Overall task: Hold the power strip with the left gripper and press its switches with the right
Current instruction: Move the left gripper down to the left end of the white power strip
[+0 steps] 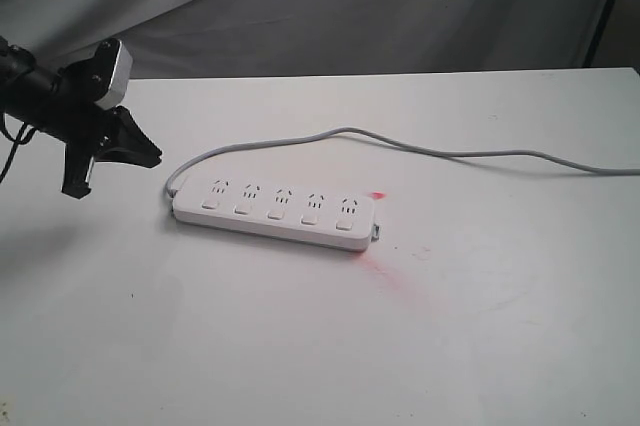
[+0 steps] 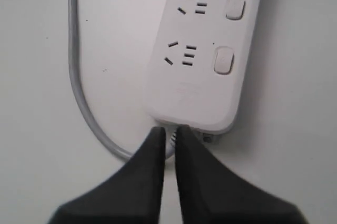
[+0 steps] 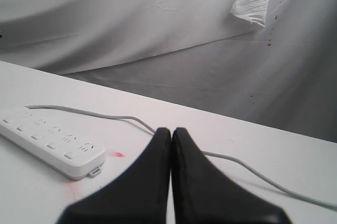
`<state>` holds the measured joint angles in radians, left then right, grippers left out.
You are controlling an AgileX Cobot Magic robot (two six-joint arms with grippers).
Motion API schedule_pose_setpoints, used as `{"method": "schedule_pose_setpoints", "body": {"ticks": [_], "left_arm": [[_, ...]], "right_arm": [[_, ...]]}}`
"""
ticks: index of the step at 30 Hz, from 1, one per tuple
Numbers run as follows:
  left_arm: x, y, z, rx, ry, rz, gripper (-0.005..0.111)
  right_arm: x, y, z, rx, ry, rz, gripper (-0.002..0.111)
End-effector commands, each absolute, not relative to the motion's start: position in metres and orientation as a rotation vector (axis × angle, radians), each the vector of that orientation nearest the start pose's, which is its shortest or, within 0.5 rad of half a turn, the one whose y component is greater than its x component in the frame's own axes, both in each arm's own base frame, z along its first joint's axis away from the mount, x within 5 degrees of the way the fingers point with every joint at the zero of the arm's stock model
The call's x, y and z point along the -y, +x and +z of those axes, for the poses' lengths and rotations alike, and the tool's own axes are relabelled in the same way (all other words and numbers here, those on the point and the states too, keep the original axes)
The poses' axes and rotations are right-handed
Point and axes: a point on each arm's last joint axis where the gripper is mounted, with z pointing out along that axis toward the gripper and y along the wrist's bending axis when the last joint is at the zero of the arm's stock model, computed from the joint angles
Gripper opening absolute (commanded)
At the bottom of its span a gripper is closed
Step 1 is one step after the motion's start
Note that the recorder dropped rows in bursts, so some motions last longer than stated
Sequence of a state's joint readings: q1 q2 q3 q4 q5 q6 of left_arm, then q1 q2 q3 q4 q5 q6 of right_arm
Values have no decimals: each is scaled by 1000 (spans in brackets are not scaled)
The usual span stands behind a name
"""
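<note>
Power strip [image 1: 275, 211]: a long, flat white bar with rounded ends, lying face up on the white table [image 1: 300, 346], a little left of the middle in the exterior view. Five sockets run along it in a row, and the switches [image 1: 272, 213], small white rounded buttons, sit one beside each socket. A thin grey cord [image 1: 440, 151] leaves its left end, curls back behind it and trails off to the right edge. A small tab [image 1: 378, 233] juts from the right end, with a reddish tint on the table around it.

The left gripper [image 2: 168, 131] hangs near the cord end of the strip, its black fingers parted only by a narrow slit and holding nothing. The right gripper [image 3: 171, 131] is well away from the far end, its fingers pressed together and empty. Grey cloth [image 1: 350, 6] hangs behind the table.
</note>
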<state>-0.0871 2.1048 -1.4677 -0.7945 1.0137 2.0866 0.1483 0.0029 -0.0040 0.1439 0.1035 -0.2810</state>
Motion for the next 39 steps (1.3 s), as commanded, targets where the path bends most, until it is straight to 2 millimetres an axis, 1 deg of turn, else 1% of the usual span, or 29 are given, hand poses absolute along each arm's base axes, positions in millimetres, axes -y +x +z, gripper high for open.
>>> {"method": "schedule_pose_setpoints", "body": {"ticks": [1, 3, 4, 5, 7, 10, 12, 16, 21, 24, 32, 35, 39], "left_arm": [[94, 408, 166, -1611, 1949, -482, 32], [94, 407, 166, -1608, 1953, -495, 47], [94, 407, 166, -1607, 1954, -497, 57], [94, 407, 166, -1607, 1954, -497, 63], [96, 408, 167, -1610, 1926, -512, 72], [98, 408, 169, -1609, 1890, -527, 79], [99, 409, 169, -1611, 1865, -540, 79], [99, 409, 169, -1610, 1869, -543, 79], [103, 405, 170, -1569, 1981, -552, 79], [106, 405, 170, -1555, 2006, -544, 79], [107, 406, 158, -1580, 2014, -576, 79], [109, 411, 155, -1582, 2023, -588, 79], [117, 417, 151, -1611, 2093, -618, 79]], "right_arm": [[-9, 56, 205, -1560, -227, 15, 0], [-9, 56, 205, -1560, -227, 15, 0], [-9, 56, 205, -1560, -227, 15, 0], [-9, 56, 205, -1560, -227, 15, 0], [-9, 56, 205, -1560, -227, 15, 0], [-9, 56, 205, -1560, -227, 15, 0], [-9, 56, 205, -1560, -227, 15, 0], [-9, 56, 205, -1560, -227, 15, 0], [-9, 56, 205, -1560, -227, 15, 0], [-9, 56, 205, -1560, -227, 15, 0], [-9, 56, 205, -1560, -227, 15, 0], [-9, 56, 205, -1560, -227, 15, 0], [-9, 56, 205, -1560, -227, 15, 0]]}}
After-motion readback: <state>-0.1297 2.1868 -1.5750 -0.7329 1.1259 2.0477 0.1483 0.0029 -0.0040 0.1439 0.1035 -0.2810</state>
